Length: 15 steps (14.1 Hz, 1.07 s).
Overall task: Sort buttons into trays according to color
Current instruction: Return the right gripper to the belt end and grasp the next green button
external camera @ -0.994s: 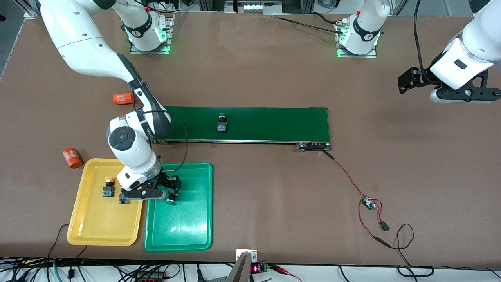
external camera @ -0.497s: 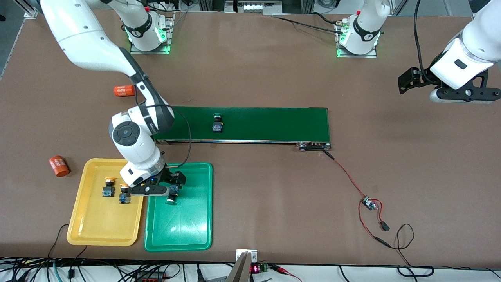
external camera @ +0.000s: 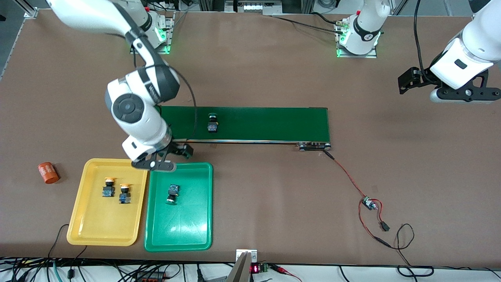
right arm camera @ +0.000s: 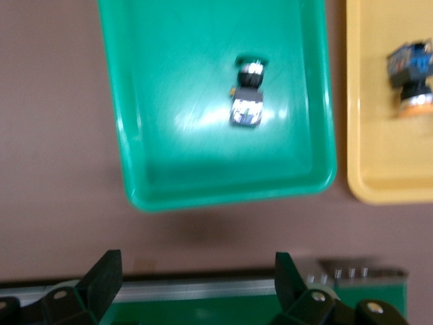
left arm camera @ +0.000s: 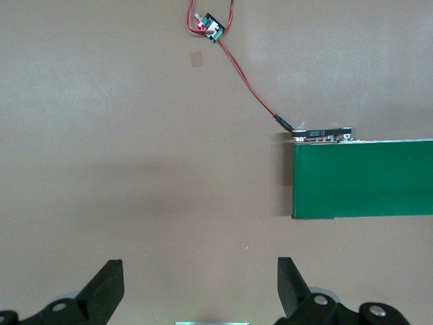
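Start at the right arm's end of the bench (external camera: 250, 70): you have an orange cylinder (external camera: 47, 172) lying alone near that edge. Next comes the yellow tray (external camera: 78, 219), close to the bench edge nearest the front camera, with two yellow-capped buttons side by side in the half toward the conveyor belt: the first yellow button (external camera: 108, 187) and the second yellow button (external camera: 125, 194) just beside it. The green tray (external camera: 195, 227) sits just beside the yellow one, long edges nearly meeting. In it you see one green-capped button (external camera: 172, 194) lying on its side, also in the half toward the belt.

Your right gripper (external camera: 164, 158) hovers over the green tray's rim on the belt side, jaws spread wide and empty; its wrist view shows that green button (right arm camera: 247, 95) lying free in the tray (right arm camera: 149, 183).

The dark green conveyor belt (external camera: 274, 123) runs along the middle of the bench, carrying a second green button (external camera: 212, 123) toward the right arm's end.

A red wire (external camera: 348, 178) runs from the belt's other end to a small circuit board (external camera: 368, 203).

Your left gripper (left arm camera: 200, 288) waits above bare bench near the left arm's end, released and empty.
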Motion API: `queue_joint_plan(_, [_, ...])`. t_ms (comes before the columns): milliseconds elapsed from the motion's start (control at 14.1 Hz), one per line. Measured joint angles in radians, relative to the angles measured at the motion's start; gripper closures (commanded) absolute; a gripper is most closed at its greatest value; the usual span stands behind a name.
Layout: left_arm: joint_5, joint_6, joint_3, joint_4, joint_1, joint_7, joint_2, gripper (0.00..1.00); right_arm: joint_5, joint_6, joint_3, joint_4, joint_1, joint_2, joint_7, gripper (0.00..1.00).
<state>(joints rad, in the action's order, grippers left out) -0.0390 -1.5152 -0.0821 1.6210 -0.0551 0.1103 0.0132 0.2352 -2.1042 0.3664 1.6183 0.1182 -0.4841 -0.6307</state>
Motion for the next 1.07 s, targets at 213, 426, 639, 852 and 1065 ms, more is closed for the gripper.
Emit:
queue_joint_plan(213, [0.0,0.0,0.0,0.0,0.0,0.0,0.0,0.0,-0.001,-0.002,0.049,0.096,0.001,0.06,-0.033,0.0])
queue_joint_plan(426, [0.0,0.0,0.0,0.0,0.0,0.0,0.0,0.0,-0.004,-0.041,0.087,0.171,0.001,0.075,-0.083,0.0])
queue_joint_plan(639, [0.0,0.0,0.0,0.0,0.0,0.0,0.0,0.0,-0.004,-0.127,0.098,0.255,0.002,0.075,-0.11,0.0])
queue_joint_plan(852, [0.0,0.0,0.0,0.0,0.0,0.0,0.0,0.0,-0.004,-0.168,0.098,0.298,0.002,0.075,-0.117,0.0])
queue_joint_plan(1065, [0.0,0.0,0.0,0.0,0.0,0.0,0.0,0.0,-0.004,-0.171,0.098,0.314,0.002,0.074,-0.117,0.0])
